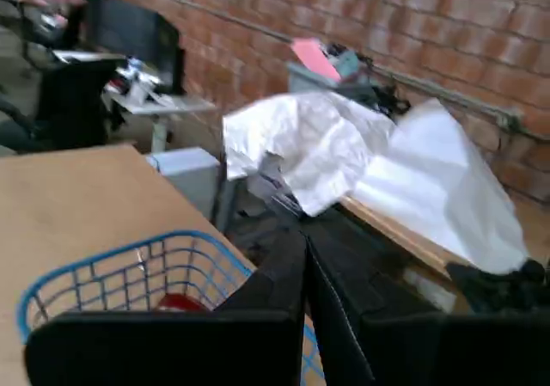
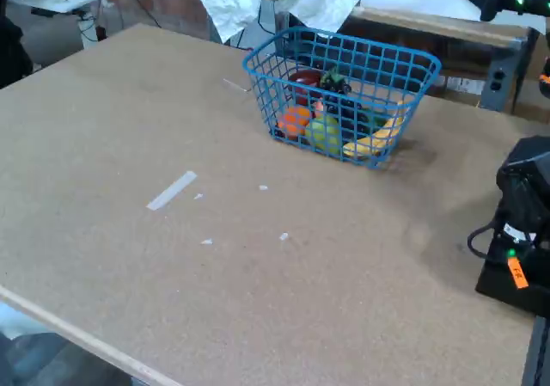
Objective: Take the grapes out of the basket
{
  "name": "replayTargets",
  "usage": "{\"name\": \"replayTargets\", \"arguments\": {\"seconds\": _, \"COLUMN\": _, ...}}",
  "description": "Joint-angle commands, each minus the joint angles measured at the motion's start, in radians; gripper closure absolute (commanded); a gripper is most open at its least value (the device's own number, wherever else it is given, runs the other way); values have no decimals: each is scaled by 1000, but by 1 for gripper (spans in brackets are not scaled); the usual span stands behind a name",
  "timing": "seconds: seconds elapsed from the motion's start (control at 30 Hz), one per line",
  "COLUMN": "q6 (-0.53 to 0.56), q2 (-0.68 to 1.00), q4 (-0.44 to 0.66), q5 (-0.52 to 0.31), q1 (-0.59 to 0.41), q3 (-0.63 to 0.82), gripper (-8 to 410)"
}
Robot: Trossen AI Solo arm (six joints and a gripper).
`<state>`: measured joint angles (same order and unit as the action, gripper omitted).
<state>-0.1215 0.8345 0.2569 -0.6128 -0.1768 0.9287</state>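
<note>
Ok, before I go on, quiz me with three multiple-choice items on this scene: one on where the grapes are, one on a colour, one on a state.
1. Where are the grapes?
A. Inside the basket among the other fruit
B. On the bare table beside the basket
C. Held in the gripper

2. What colour is the basket's wire?
A. Red
B. Blue
C. White

3. How does the basket stand on the table?
A. Tipped on its side
B. Upside down
C. Upright, opening upward

Answers:
1. A, in the fixed view the dark bunch lies within the wire walls, next to the dark red fruit.
2. B, both views show blue wire.
3. C, the fixed view shows the rim on top and fruit resting inside.

The gripper shows in the wrist view as dark, blurred fingers close together; it is fully shut.
</note>
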Motion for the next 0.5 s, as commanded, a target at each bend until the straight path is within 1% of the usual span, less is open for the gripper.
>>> {"name": "replayTargets", "arguments": {"seconds": 0.0, "q6": 112, "q2": 58, "q4": 51, "q5": 198, "q1": -108, "q3": 1, "gripper": 385}}
{"name": "replayTargets", "arguments": {"seconds": 0.1, "q6": 182, "q2": 101, "q4": 71, "q5": 315, "q1": -184, "q3": 0, "gripper": 353}}
{"name": "replayTargets", "arguments": {"seconds": 0.17, "q6": 205, "q2": 129, "q4": 74, "q5": 344, "q1": -214, "q3": -2, "gripper": 323}}
{"name": "replayTargets", "arguments": {"seconds": 0.27, "q6": 205, "q2": 163, "q4": 75, "q5": 344, "q1": -225, "q3": -2, "gripper": 269}}
{"name": "replayTargets", "arguments": {"seconds": 0.37, "q6": 204, "q2": 182, "q4": 60, "q5": 319, "q1": -225, "q3": -2, "gripper": 219}}
{"name": "replayTargets", "arguments": {"seconds": 0.47, "q6": 203, "q2": 185, "q4": 54, "q5": 307, "q1": -225, "q3": -2, "gripper": 193}}
